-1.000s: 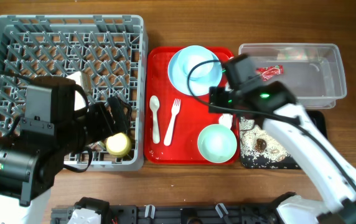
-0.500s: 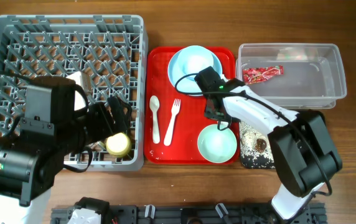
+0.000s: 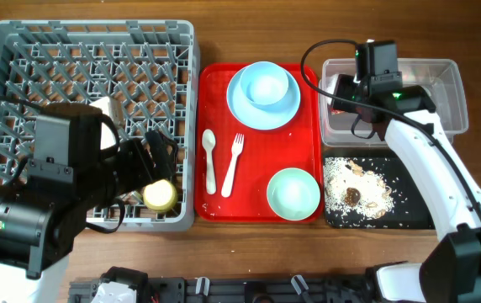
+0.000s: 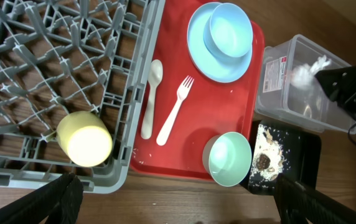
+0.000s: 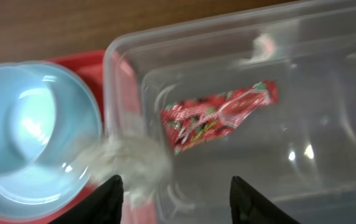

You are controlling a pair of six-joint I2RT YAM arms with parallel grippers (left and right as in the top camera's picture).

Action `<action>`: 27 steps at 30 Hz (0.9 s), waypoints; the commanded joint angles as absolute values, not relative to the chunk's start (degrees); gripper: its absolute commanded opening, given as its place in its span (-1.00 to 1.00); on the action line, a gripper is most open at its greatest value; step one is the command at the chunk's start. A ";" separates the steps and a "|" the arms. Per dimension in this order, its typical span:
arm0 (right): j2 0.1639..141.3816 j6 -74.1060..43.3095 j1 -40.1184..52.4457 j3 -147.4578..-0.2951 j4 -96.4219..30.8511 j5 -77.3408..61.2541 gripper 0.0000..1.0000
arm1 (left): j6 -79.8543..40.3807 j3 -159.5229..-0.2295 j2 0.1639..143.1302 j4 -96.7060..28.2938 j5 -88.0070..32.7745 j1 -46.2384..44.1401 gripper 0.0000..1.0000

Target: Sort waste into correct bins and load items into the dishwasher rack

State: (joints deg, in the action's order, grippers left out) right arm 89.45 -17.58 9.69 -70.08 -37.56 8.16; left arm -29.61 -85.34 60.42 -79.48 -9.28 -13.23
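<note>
My right gripper hangs open over the left end of the clear tub. In the right wrist view the white napkin is a blur beside the left fingertip, loose at the tub's wall. The red wrapper lies in the tub. Food scraps cover the left part of the black tray. The plate bears a pale blue bowl. The spoon, fork and mint bowl also lie on the red tray. My left gripper is open above the grey rack, near the yellow cup.
The red serving tray sits between the rack and the two bins. Bare wooden table runs along the back and the front edge. The right arm's cable loops over the tray's back right corner.
My right gripper left the red tray between the two bowls, shut on the napkin there, swung to the tub and opened. The napkin is loose from the fingers. The left arm has not moved.
</note>
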 commanded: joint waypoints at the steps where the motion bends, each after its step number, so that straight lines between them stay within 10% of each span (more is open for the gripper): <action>1: 80.58 -15.20 9.78 -74.39 -41.06 -0.47 0.19 | -28.75 -85.52 60.18 -79.35 -9.15 -13.34 1.00; 9: 52.53 -15.66 9.78 -74.72 -54.35 -12.99 0.46 | -28.75 -85.52 60.18 -79.35 -9.15 -13.34 1.00; 10: 51.57 -16.05 9.78 -74.72 -55.96 -19.20 1.00 | -28.75 -85.52 60.18 -79.35 -9.15 -13.34 1.00; 17: 52.12 -32.99 9.78 -74.67 -71.02 -28.34 1.00 | -28.75 -85.52 60.18 -79.35 -9.15 -13.34 1.00; 27: 29.76 12.16 9.69 -60.84 -49.84 -20.69 0.99 | -28.75 -85.52 60.18 -79.35 -9.15 -13.34 1.00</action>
